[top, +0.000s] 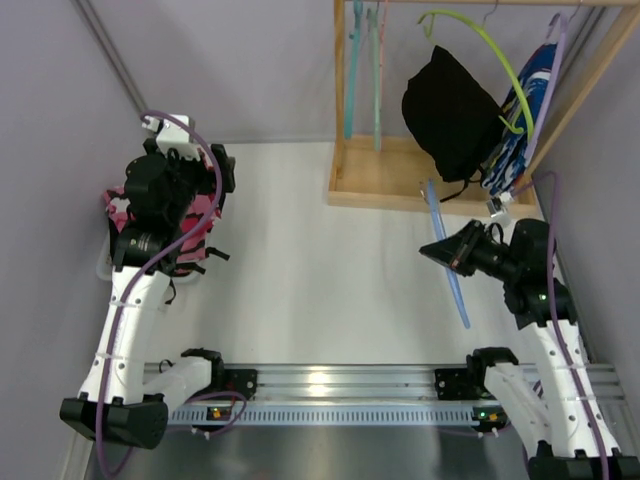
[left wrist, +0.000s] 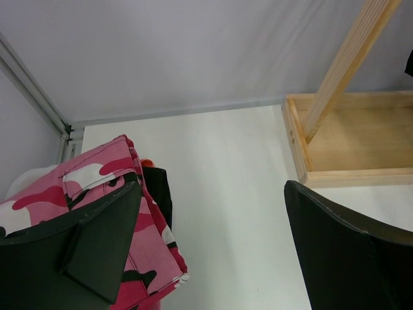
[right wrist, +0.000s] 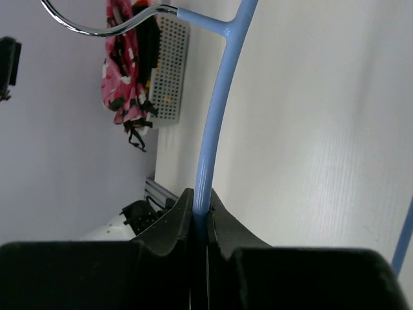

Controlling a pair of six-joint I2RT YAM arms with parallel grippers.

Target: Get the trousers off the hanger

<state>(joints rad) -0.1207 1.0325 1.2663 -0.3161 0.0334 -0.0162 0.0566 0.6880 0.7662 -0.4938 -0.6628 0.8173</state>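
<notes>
Right fingers (right wrist: 173, 223) pinch a thin blue hanger (right wrist: 216, 116); left fingers (left wrist: 97, 248) gape, soft camouflage trousers (left wrist: 97, 177) beside one, away from wooden rack (left wrist: 348, 148).

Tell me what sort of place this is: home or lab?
Most likely a lab robot cell. A bare white table is boxed in by plain grey walls, an aluminium mounting rail runs along the near edge, and a small wooden rack with hangers stands on the table, not in a closet.

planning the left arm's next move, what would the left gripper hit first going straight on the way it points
The left gripper would likely meet the plain grey back wall first, depth unclear; pink camouflage trousers lie left of that line.
</notes>
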